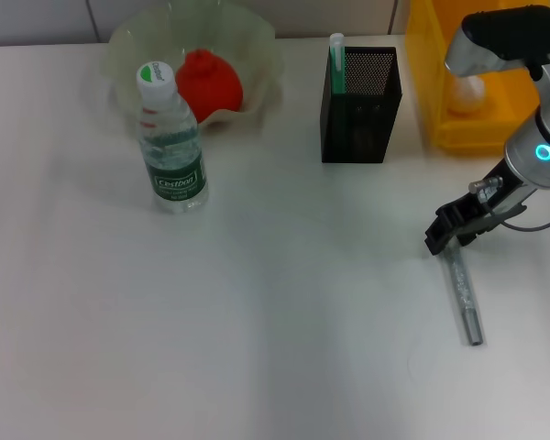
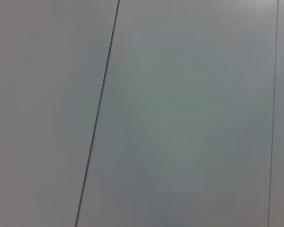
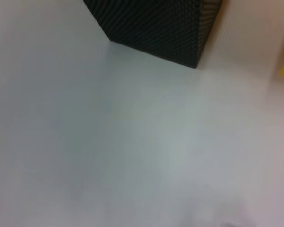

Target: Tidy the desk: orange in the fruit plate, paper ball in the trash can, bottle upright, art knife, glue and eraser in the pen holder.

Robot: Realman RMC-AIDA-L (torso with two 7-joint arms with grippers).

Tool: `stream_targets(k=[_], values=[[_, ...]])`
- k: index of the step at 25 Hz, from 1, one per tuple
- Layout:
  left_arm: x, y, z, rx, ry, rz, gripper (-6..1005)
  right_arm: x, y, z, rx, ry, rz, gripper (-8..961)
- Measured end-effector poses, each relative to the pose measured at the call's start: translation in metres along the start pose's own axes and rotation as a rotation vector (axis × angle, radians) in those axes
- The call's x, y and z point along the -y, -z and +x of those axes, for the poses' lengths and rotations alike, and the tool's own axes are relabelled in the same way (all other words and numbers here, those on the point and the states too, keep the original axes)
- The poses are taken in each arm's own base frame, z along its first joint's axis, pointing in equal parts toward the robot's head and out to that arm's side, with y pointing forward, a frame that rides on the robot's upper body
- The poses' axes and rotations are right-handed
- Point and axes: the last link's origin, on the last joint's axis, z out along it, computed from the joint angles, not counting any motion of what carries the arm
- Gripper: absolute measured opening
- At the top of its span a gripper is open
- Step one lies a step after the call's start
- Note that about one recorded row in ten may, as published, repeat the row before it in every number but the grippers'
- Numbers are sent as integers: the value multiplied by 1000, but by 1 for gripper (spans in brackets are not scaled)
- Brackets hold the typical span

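Right gripper at the knife, right of the pen holder.
Finger spread cannot be told; an end-grasp may let the knife pivot and slip.

Lighting: even, diffuse, overhead; bright throughout. White tabletop evenly lit in the head view, slightly greyer toward its near edge. Shadows: soft and short, faint beside the clear plastic bottle with dark green label and at the base of the black mesh square pen holder. Glare: mild sheen on the translucent pale-green wavy-rimmed fruit plate. Focus: head view sharp; right wrist view soft, pen holder mesh blurred; left wrist view flat grey, featureless apart from thin dark seams.
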Motion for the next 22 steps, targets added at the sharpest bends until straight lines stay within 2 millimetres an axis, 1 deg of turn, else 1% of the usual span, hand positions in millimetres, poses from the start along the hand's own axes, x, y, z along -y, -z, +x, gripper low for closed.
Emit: stream_targets(k=[15,22], values=[[0,0,0,-3,0,-1,710,1,-2,0,-2,-2,1,376],[0,-1,0,-3,0,-2,710,3,-3,2,-8,-13,-3,167]])
